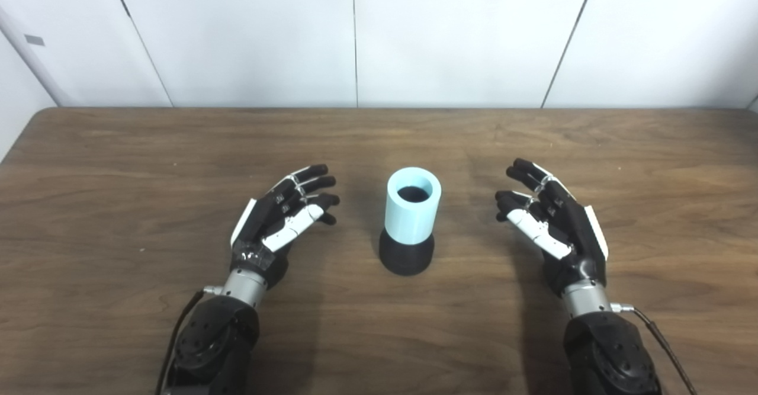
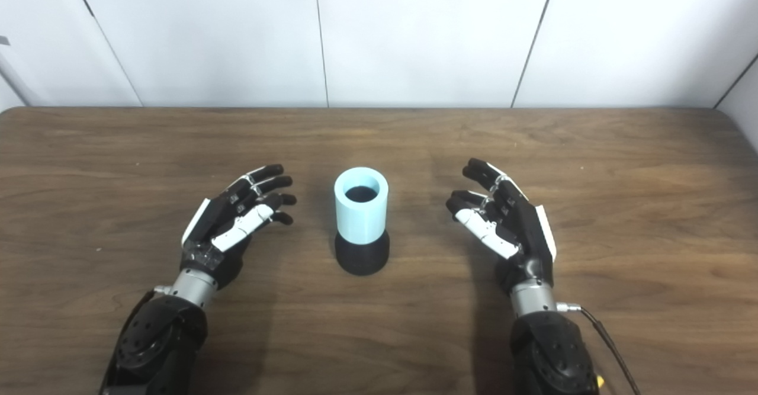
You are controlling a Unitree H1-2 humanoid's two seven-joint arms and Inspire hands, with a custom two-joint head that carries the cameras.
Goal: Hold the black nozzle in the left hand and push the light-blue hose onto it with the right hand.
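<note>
Light-blue hose (image 1: 413, 205) upright on black nozzle (image 1: 406, 257) at centre of wooden table (image 1: 118, 146), left hand (image 1: 283, 211) and right hand (image 1: 551, 217) flanking, apart from it, fingers spread, grasping nothing

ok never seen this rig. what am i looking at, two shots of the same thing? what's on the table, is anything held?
Yes, it is one scene shot twice. A humanoid robot has two cameras side by side on its head, so the left eye view and right eye view differ only slightly. The two black arms come in from the bottom edge. The left hand and the right hand are both open, palms facing inward, and hold nothing. Between them on the wooden table stands a light-blue hose piece, upright, already sitting on the black nozzle under it. Neither hand touches the pair.
</note>
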